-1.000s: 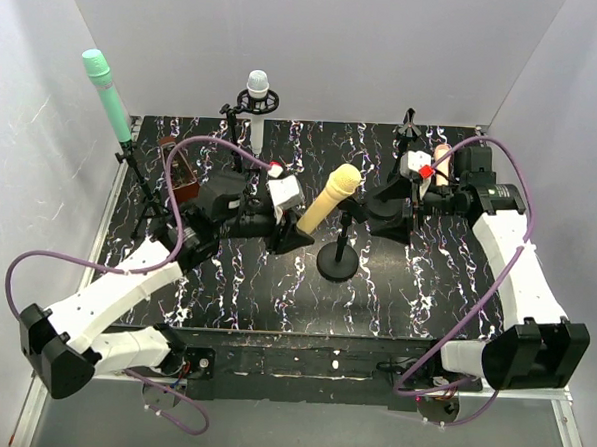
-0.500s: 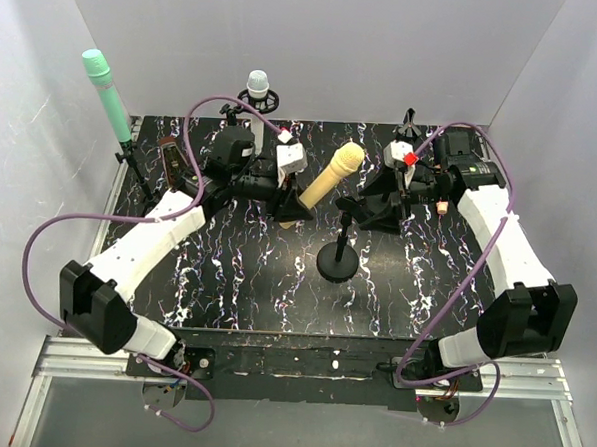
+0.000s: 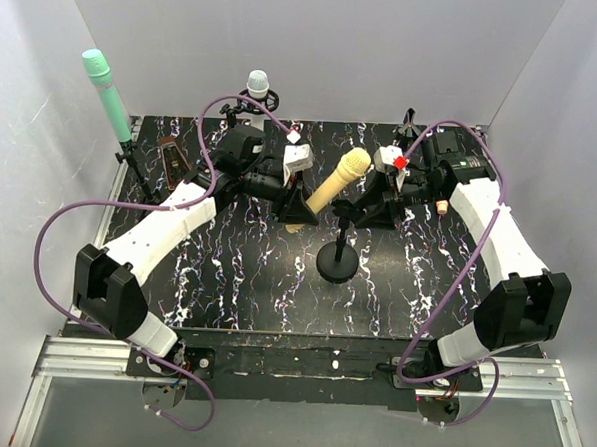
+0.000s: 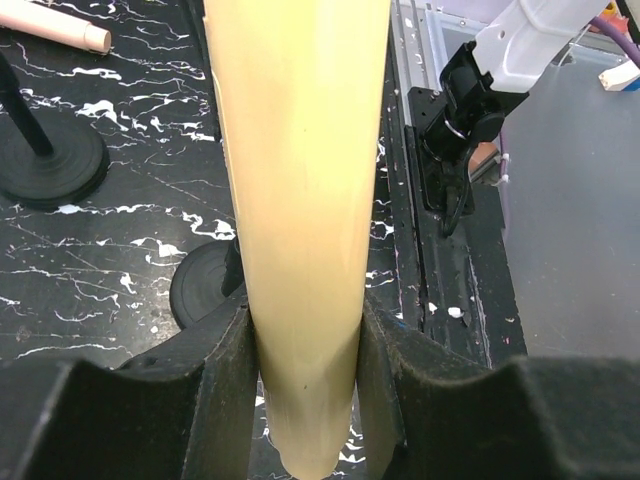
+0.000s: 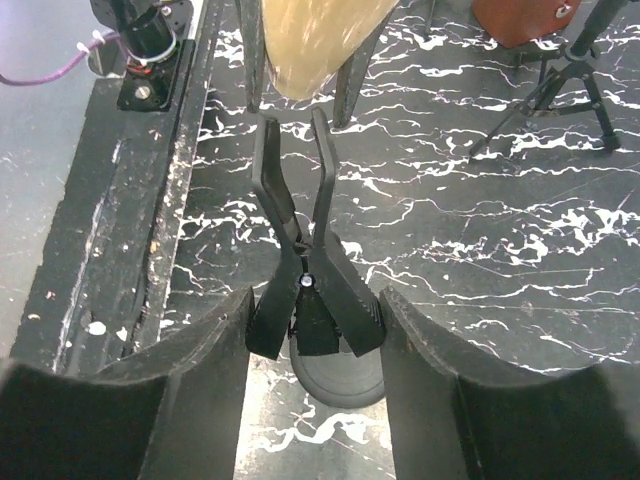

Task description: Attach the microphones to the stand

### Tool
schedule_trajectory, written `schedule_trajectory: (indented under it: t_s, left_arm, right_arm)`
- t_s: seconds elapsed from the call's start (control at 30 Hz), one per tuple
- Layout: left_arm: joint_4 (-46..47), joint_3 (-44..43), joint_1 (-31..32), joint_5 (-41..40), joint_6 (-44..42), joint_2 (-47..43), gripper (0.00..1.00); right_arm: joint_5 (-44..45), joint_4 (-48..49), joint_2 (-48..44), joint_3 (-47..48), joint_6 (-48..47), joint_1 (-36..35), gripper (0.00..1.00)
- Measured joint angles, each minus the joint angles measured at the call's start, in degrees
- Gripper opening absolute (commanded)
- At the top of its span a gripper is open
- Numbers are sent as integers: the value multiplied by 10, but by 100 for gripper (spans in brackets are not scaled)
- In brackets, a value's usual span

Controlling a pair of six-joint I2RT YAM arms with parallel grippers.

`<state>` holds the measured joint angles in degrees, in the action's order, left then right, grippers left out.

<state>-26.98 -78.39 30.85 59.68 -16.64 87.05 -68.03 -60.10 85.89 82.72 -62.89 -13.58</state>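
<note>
My left gripper (image 3: 297, 205) is shut on the lower end of the yellow microphone (image 3: 339, 176), which leans up to the right, head highest. In the left wrist view the yellow microphone (image 4: 300, 150) fills the gap between the fingers of the left gripper (image 4: 305, 330). The stand (image 3: 337, 263) has a round black base in the middle of the table, with a black spring clip (image 5: 300, 200) on top. The right gripper (image 5: 315, 300) is closing onto the clip's two handles. The microphone's butt (image 5: 315, 40) hangs just beyond the clip's prongs. A peach-pink microphone (image 4: 60, 25) lies on the table.
A mint green microphone (image 3: 107, 93) stands on a tripod at the far left. At the back a white microphone (image 3: 258, 84) sits in a ring mount. A brown object (image 3: 172, 157) lies near the tripod. White walls close in three sides.
The left arm has carried the yellow microphone back and to the right, towards the clip. The right gripper has moved left onto the stand's clip, and its jaws have narrowed round the handles.
</note>
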Motion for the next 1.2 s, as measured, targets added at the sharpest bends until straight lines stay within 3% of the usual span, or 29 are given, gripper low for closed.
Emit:
schedule_trajectory:
  t_s: [0.1, 0.2, 0.8, 1.2]
  left_arm:
    - [4, 0, 0, 8, 3, 1, 0]
    - [5, 0, 0, 15, 5, 7, 0]
    - [12, -7, 38, 24, 8, 67, 0]
    - [-67, -61, 38, 1, -5, 87, 0]
  right_arm:
    - [5, -9, 4, 4, -9, -1, 29]
    - [5, -17, 12, 9, -15, -1, 21]
    - [-11, -22, 24, 13, -7, 1, 8]
    - [-27, 10, 23, -1, 27, 8, 1]
